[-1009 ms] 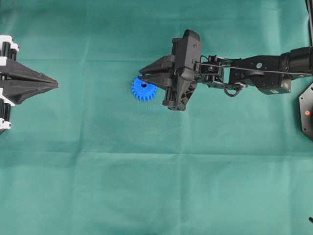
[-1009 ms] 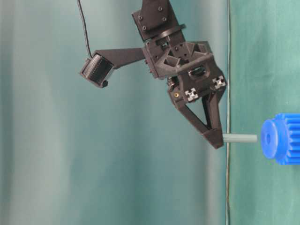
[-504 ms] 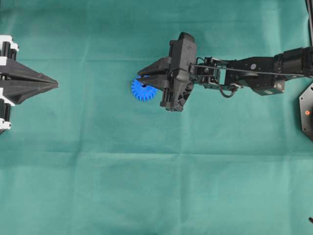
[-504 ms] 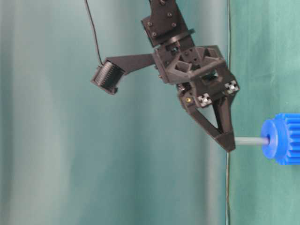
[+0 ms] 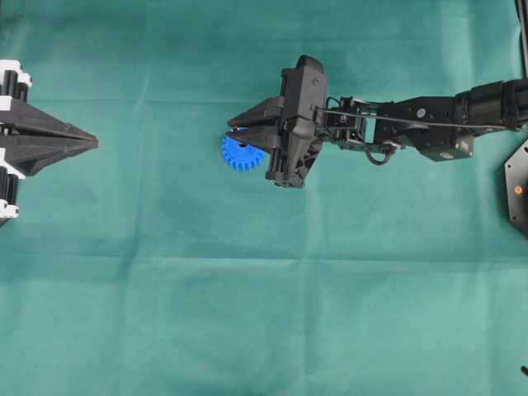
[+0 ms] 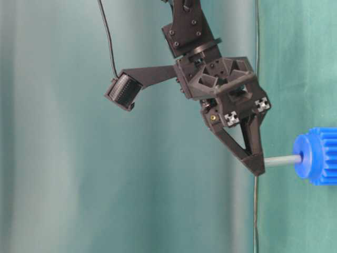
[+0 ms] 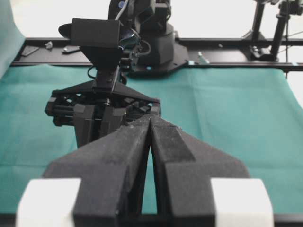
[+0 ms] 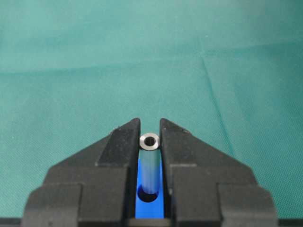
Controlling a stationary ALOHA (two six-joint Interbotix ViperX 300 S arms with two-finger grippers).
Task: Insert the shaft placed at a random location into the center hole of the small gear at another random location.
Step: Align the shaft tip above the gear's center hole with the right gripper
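Green cloth (image 5: 264, 313) covers the whole table. Since a second ago the right gripper (image 6: 257, 166) has come down: the shaft (image 6: 280, 160), pinched between its nearly closed fingers (image 8: 118, 142), now enters the center hole (image 8: 148, 195) of the small gear (image 5: 239, 153), upper centre. Left gripper (image 5: 87, 143) rests closed, empty, at the left edge.

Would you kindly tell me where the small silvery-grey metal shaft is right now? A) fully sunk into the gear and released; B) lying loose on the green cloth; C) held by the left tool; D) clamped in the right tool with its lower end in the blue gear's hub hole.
D: the right tool pinches the silvery-grey metal shaft, whose end enters the blue plastic gear.
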